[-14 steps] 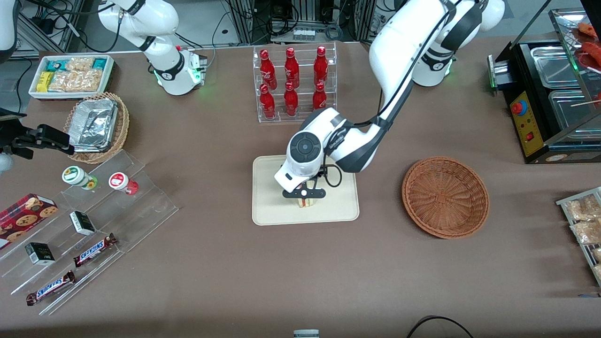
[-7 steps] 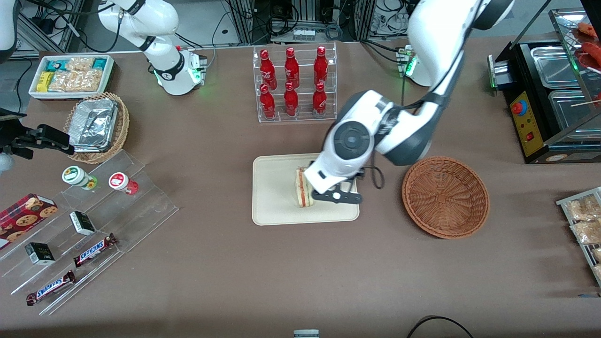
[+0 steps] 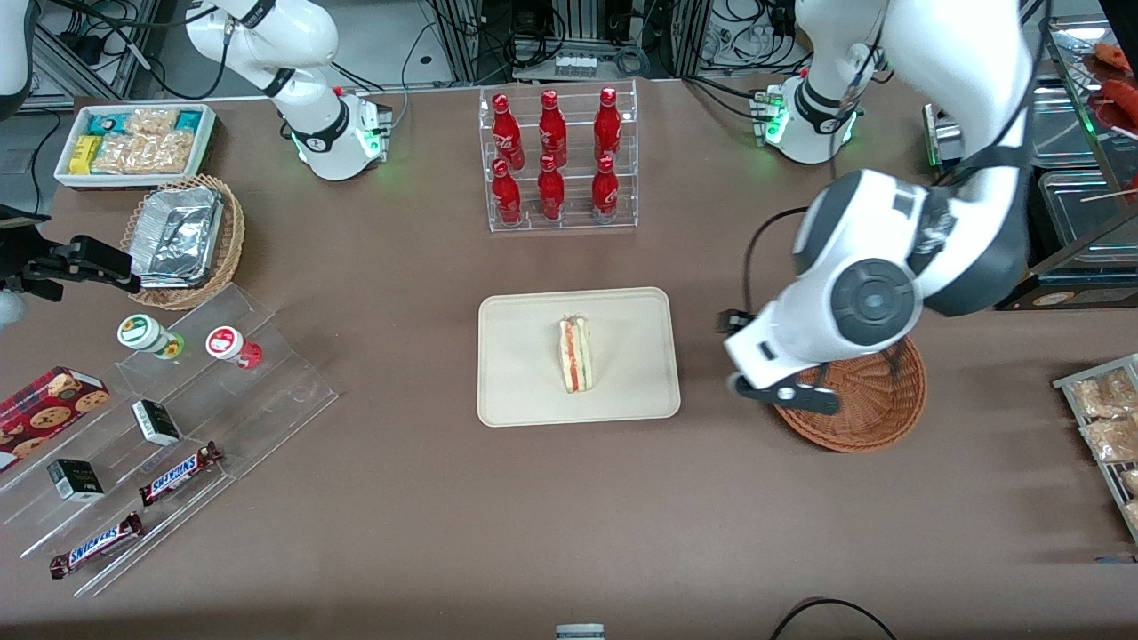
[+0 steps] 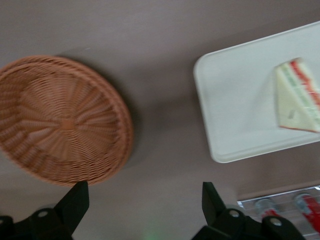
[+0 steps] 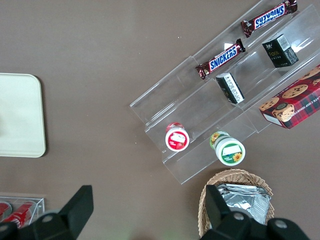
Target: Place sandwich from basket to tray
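Note:
The sandwich (image 3: 575, 355) lies on its side in the middle of the cream tray (image 3: 516, 391), red and green filling showing along its cut edge; it also shows in the left wrist view (image 4: 297, 95) on the tray (image 4: 225, 100). The reddish-brown wicker basket (image 3: 876, 413) is empty and partly covered by my arm; the left wrist view shows it too (image 4: 60, 120). My left gripper (image 3: 782, 394) is open and empty, raised above the table between tray and basket, over the basket's rim. Its fingers (image 4: 75, 202) stand wide apart.
A clear rack of red bottles (image 3: 556, 160) stands farther from the front camera than the tray. A black food warmer (image 3: 1040, 187) stands at the working arm's end. A tan basket with foil container (image 3: 182, 240), snack bin (image 3: 133, 142) and acrylic shelf (image 3: 169, 427) lie toward the parked arm's end.
My gripper let go of the sandwich on the tray, rose, and swung away sideways from the tray to above the basket's rim. The sandwich stays on the tray.

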`<state>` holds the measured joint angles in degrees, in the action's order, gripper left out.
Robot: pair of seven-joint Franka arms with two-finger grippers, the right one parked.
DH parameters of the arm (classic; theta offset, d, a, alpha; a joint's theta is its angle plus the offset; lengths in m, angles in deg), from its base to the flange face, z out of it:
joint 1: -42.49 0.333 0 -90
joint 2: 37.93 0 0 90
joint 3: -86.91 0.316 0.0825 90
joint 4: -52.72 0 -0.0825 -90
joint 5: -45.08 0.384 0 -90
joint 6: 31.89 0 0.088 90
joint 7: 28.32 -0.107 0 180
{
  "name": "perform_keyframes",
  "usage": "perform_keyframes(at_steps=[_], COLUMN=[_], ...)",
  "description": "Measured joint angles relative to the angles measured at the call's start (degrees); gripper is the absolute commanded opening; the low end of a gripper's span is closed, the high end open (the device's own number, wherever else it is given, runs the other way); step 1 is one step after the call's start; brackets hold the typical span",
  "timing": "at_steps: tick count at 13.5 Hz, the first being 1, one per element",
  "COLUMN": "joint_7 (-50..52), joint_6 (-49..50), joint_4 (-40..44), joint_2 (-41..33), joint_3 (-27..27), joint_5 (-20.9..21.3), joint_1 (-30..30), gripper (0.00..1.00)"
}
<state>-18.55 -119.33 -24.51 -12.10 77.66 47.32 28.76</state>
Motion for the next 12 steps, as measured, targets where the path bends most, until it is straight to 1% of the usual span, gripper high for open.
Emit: perform_keyframes(at_steps=[3, 5, 8, 10, 12], joint_7=[-4.7, -7.2, -10.2, -10.4, -12.9], joint_6=[0.0, 0.0, -0.3, -0.5, -2.4], joint_4=[-2.4, -3.9, -8.5, -11.7, -16.7], joint_2=[-1.6, -3.6, -9.1, -13.1, -17.8], joint_3=[0.1, 0.2, 0.2, 0.2, 0.2], joint_5=[0.6, 0.6, 0.1, -0.1, -0.1], joint_1=[3.0, 6.1, 9.7, 10.6, 11.6], gripper=[1.00, 1.00, 1.00, 1.00, 1.00])
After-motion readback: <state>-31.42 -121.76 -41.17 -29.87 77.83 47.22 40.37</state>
